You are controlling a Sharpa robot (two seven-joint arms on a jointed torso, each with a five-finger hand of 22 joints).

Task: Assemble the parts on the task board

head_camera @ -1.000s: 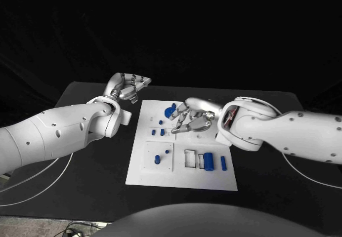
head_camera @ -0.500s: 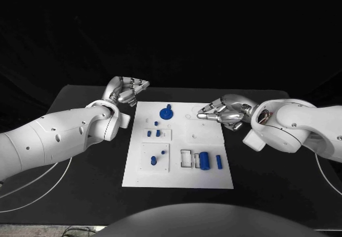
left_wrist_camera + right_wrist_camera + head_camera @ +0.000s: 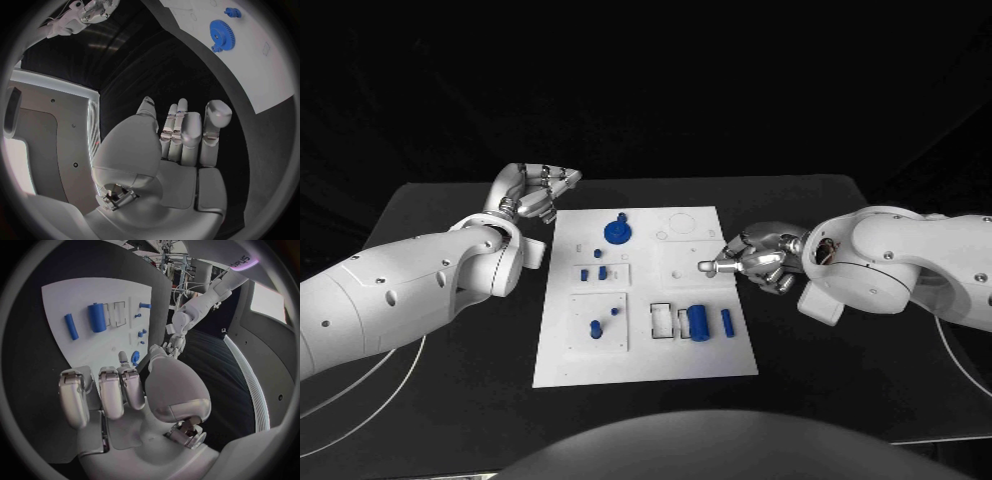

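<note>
The white task board (image 3: 646, 355) lies in the middle of the black table. A blue gear (image 3: 616, 233) sits near its far edge, and the left wrist view shows the gear (image 3: 219, 32) on the board (image 3: 269, 65). Two small blue pegs (image 3: 593, 272) stand below the gear. A thick blue cylinder (image 3: 698, 322) and a thinner blue bar (image 3: 727, 321) lie near the front right. My left hand (image 3: 531, 190) hovers off the board's far left corner, fingers curled in, holding nothing. My right hand (image 3: 754, 262) hangs at the board's right edge with curled, empty fingers (image 3: 109, 392).
Two more blue pieces (image 3: 600, 322) sit on a raised white square at the board's left front. A white rectangular frame (image 3: 662, 319) lies beside the cylinder. Black table surface (image 3: 877, 380) surrounds the board on all sides.
My right hand has drawn back from over the board's far middle to its right edge, leaving the gear uncovered. The camera has shifted. My left hand stays by the far left corner.
</note>
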